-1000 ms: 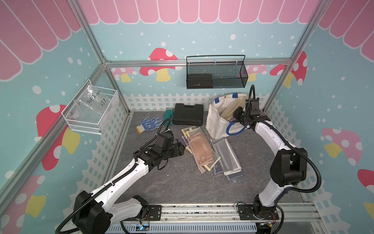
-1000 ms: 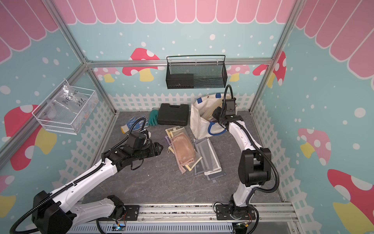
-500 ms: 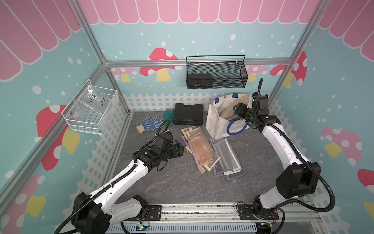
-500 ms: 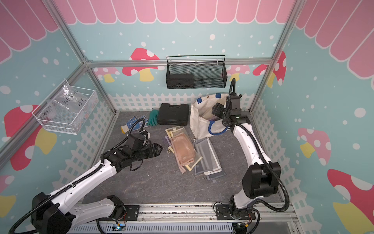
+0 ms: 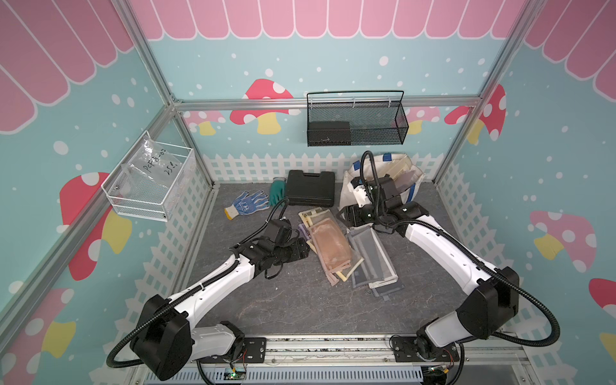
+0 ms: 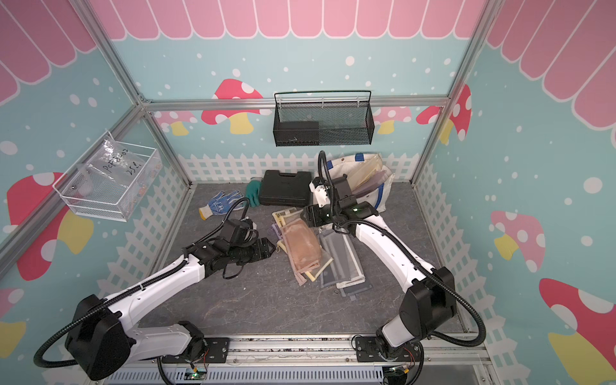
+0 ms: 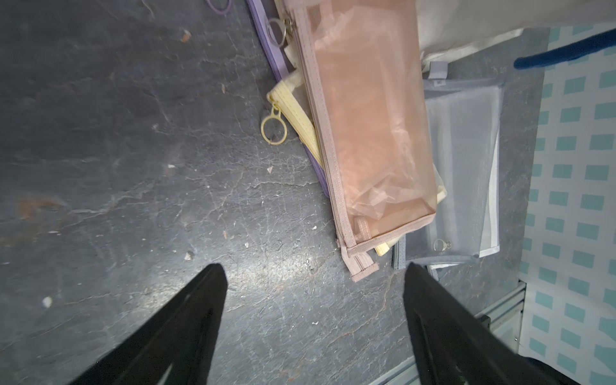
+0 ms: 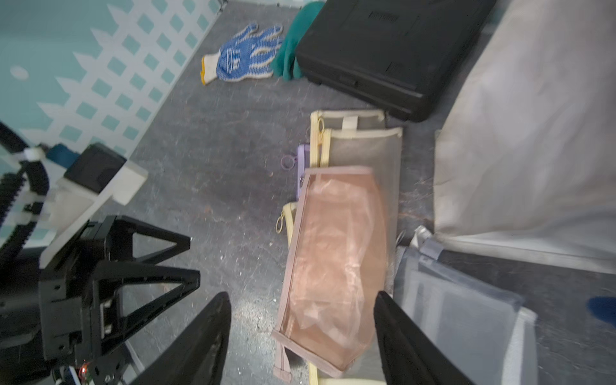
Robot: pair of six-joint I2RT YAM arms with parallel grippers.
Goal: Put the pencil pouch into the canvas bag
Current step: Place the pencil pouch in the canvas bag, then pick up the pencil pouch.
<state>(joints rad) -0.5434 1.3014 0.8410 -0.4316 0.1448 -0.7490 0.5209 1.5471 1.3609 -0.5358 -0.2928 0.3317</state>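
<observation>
Two empty grippers, jaws apart: we're at pickup, right gripper over the pink pencil pouch, left gripper beside it; next descend, clamp, carry into canvas bag.

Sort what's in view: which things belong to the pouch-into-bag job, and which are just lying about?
Job: canvas bag; pink mesh pencil pouch; yellow-trimmed pouches; grey mesh pouches.
Lying about: black hard case; blue dotted glove; green glove; black mesh wall basket; white wire basket with a plastic bag.
</observation>
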